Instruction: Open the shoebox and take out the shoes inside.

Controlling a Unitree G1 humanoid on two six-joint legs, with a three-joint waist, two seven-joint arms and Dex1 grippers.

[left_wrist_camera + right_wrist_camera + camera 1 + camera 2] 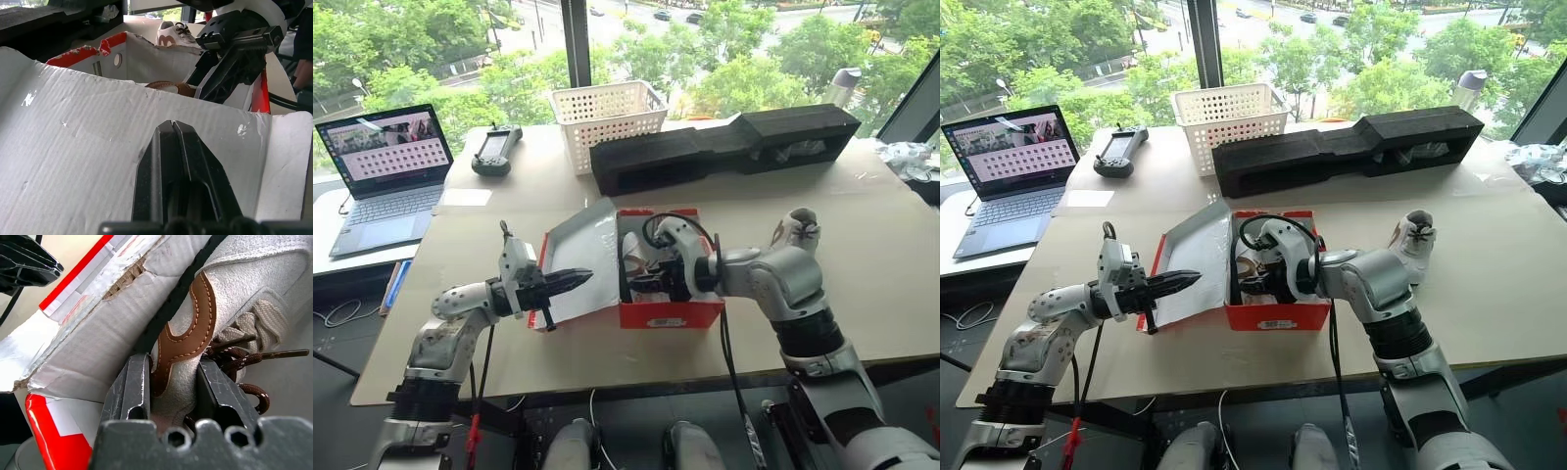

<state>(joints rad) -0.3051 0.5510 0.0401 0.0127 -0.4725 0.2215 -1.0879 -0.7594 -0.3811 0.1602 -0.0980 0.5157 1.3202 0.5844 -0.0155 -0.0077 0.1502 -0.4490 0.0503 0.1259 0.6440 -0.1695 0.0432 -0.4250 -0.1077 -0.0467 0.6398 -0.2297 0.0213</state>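
The red shoebox (671, 314) stands open in the middle of the table, its white-lined lid (579, 250) tipped up and back to the left. My left gripper (585, 275) is shut, its tips resting against the lid's white inside (73, 147). My right gripper (173, 363) reaches down into the box and is shut on the side of a pale shoe (244, 274) with a brown stripe and brown laces. A second shoe (796, 230) lies on the table to the right of the box, behind my right arm.
A white perforated basket (607, 113) and a long black foam block (724, 147) stand behind the box. At the far left are a laptop (386, 166) and a black controller (496, 149). Crumpled white material (909, 157) lies at the far right edge.
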